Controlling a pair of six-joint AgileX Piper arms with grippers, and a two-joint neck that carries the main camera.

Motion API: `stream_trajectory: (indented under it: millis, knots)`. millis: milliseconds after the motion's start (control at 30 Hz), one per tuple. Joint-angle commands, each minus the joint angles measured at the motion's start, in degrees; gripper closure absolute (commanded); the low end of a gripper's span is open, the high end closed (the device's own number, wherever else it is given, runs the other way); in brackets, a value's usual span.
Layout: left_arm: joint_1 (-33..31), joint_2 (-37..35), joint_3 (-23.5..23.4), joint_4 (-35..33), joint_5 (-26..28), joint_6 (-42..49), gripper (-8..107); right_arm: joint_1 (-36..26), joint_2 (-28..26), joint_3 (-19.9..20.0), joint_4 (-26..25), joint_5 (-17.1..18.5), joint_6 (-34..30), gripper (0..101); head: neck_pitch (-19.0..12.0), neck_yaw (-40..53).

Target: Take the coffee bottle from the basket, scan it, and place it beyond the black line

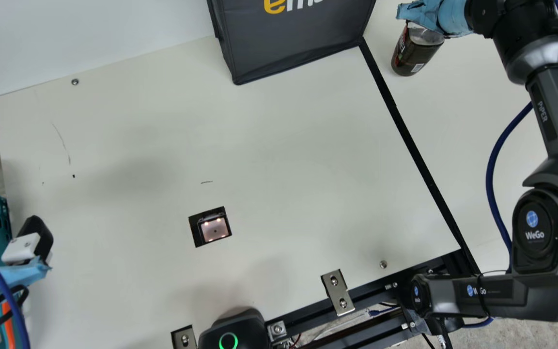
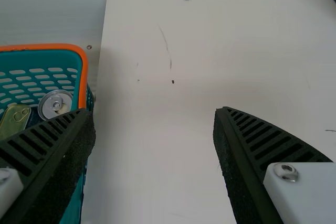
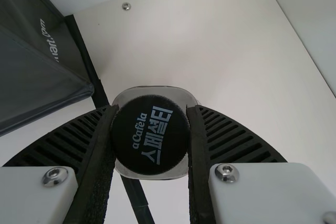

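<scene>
We clamped the cap (image 3: 150, 135) in our right gripper (image 3: 151, 111), the coffee bottle (image 1: 412, 53) below it, past the black line (image 1: 406, 128), likely freeing the base (image 1: 404, 70) for standing; the basket (image 2: 83, 72) flanked our parted left gripper (image 2: 155, 113).

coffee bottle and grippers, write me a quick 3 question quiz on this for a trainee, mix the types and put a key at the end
1. Multiple choice: where is the coffee bottle?
a) inside the basket
b) across the black line from the scanner window
c) on top of the scanner window

2. Fill in the blank: the right gripper holds the bottle by its ____.

3. True or false: the left gripper is open, with nothing held between its fingers.

Key: 1. b; 2. cap; 3. true
</scene>
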Motion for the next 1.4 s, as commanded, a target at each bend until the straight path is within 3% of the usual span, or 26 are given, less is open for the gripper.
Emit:
stream_trajectory:
  millis: [0, 600, 1367]
  knots:
    - [0.0, 0.0, 0.0, 0.0, 0.0, 0.0, 9, 0.0, 0.1, 0.2, 0.1, -0.2, 0.3, 101, -1.6, -0.1]
    - [0.0, 0.0, 0.0, 0.0, 0.0, 0.0, 9, -0.3, 1.4, 1.7, 1.4, -2.4, 1.1, 101, -1.6, -0.1]
    - [0.0, 0.0, 0.0, 0.0, 0.0, 0.0, 9, -1.0, 1.0, -0.5, 2.7, -0.9, -0.6, 25, -1.6, -0.1]
